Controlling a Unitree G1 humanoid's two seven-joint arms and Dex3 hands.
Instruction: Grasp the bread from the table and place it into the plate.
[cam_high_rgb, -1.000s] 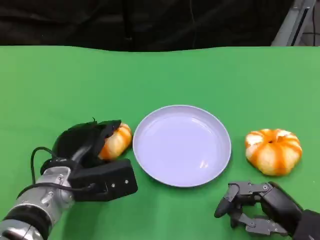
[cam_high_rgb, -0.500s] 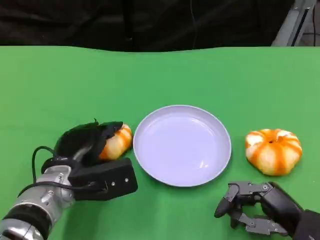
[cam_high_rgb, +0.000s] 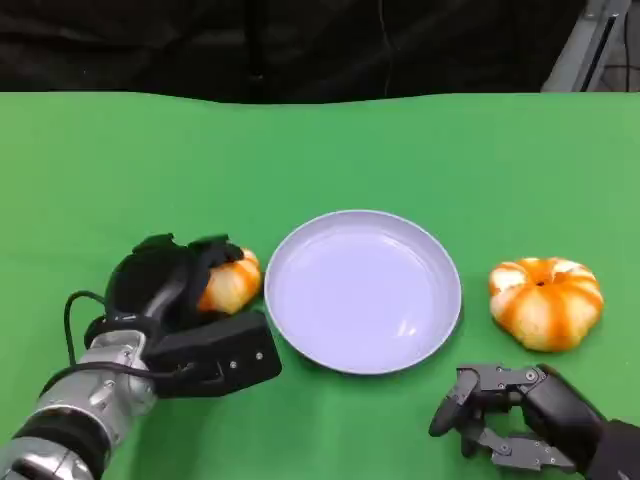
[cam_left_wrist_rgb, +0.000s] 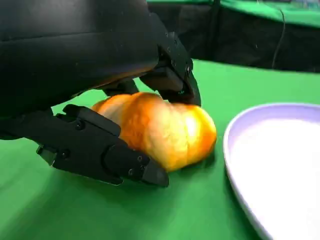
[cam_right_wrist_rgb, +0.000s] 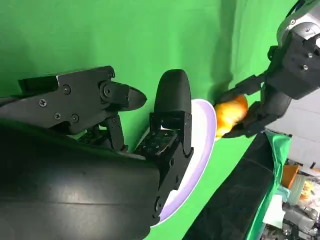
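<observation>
**A:** Looking at your left hand (cam_high_rgb: 170, 285), you had it wrapped over the bread (cam_high_rgb: 232, 281), fingers above and thumb below, as the left wrist view showed. Why that way?

**B:** I'd say because the bread (cam_left_wrist_rgb: 160, 127) sat low on the green table (cam_high_rgb: 320, 150), so you needed a finger under its edge and others on its crown to get a hold. It looked clasped, though it seemed to be resting on the cloth rather than raised.

**A:** And where did the bread lie with respect to the plate (cam_high_rgb: 440, 330)?

**B:** Just beside its left rim, close enough that you would need only a short carry once it was lifted clear of the rim.

**A:** What of your right hand (cam_high_rgb: 505, 415)?

**B:** You kept it low at the near right edge, fingers curled in on nothing, well out of the way. The second bread (cam_high_rgb: 546, 302), striped like a pumpkin, sat untouched to the right of the plate.
</observation>
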